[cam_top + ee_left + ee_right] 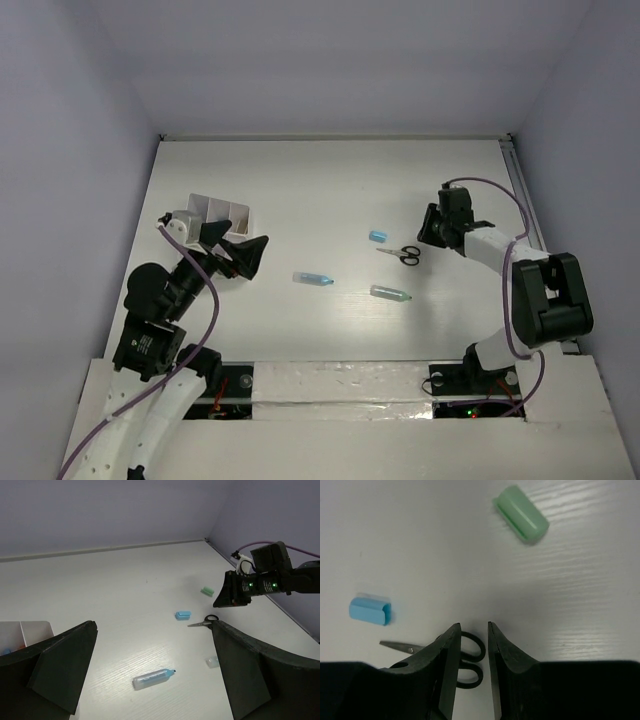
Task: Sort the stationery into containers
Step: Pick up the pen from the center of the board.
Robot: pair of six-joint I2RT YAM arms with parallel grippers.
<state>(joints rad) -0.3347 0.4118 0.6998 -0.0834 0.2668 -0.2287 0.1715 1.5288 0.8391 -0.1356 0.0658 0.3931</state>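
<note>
Stationery is spread across the table (pixel 330 180) — nearest the arms a greyish-green capsule (pixel 390 293), then a clear blue-tipped tube (pixel 313 278). The left gripper (pixel 235 243) hangs off to the left, jaws wide open and holding nothing, right beside the white box (pixel 222 212). Further out, the right gripper (pixel 471 630) sits over the black-handled scissors (pixel 403 255) — fingers just a sliver apart, nothing between them. A blue cap (pixel 377 236) lies just past the scissors, with a green cap (pixel 521 514) beyond that.

Scissors (pixel 400 646) handles partly hidden behind right end effector (pixel 472 626). White box (pixel 30 630) cut off at picture's left edge.
</note>
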